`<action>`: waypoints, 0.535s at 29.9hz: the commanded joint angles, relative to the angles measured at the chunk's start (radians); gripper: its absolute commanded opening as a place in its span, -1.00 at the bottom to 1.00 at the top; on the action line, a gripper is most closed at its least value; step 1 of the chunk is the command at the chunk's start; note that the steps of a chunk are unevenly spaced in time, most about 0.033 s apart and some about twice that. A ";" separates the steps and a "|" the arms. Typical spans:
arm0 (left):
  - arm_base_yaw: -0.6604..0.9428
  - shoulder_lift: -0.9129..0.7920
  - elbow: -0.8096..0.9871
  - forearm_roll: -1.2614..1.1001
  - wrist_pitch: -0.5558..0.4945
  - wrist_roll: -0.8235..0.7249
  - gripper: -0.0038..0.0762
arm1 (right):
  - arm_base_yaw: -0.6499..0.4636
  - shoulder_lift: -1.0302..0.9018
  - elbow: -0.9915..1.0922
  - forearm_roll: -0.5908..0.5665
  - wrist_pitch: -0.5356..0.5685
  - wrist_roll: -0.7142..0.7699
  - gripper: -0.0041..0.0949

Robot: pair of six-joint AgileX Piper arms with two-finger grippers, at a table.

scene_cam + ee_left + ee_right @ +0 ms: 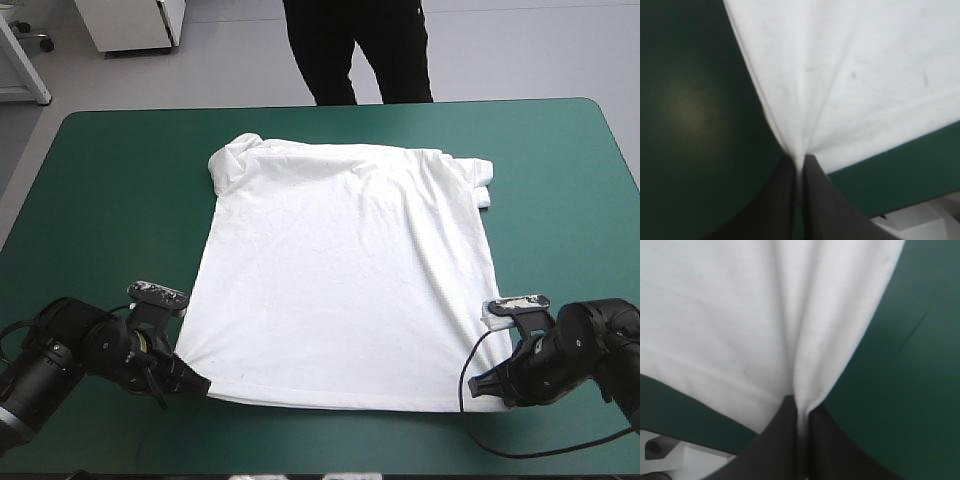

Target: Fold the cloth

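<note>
The surface (pixel 110 190) has a smooth teal-green cover. The T-shirt (pixel 345 275) is spread out in the middle of it, with its near end held up off the surface. It is white, soft and thin, with small wrinkles all over. Its neck end is toward the far edge and its bottom hem (pixel 880 134) is toward the near edge. The left sleeve (pixel 232 160) is curled over in a small bunch, and the right sleeve (pixel 480 180) is folded in on itself. In the wrist views the hem looks like a flat sewn band. Long creases fan out from each spot where the cloth is pinched. The neck hole is hard to make out from above. The little bits of cloth inside the jaws are hidden, and in both wrist views the shirt runs out of sight. Both arms are cut off at the near corners of the high view. The left arm (pixel 80 350) lies low over the surface and points in at the shirt. The left jaws are pressed together on the near left corner of the hem. The right arm (pixel 590 345) lies low too and points in from the other side. The right jaws are pressed together on the near right corner, with a thin fold of cloth between them.
</note>
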 commanded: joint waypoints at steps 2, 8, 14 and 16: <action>-0.008 -0.030 0.023 -0.064 0.027 -0.014 -0.93 | 0.002 -0.052 0.024 -0.005 0.028 0.007 -0.95; -0.008 -0.047 0.072 -0.082 0.025 -0.015 -0.93 | 0.002 -0.060 0.050 -0.010 0.026 0.007 -0.95; -0.008 -0.045 0.079 -0.067 0.025 -0.015 -0.90 | 0.002 -0.060 0.050 -0.063 -0.011 0.027 -0.89; -0.008 -0.045 0.079 -0.059 0.025 -0.015 -0.80 | 0.002 -0.060 0.050 -0.067 -0.016 0.027 -0.76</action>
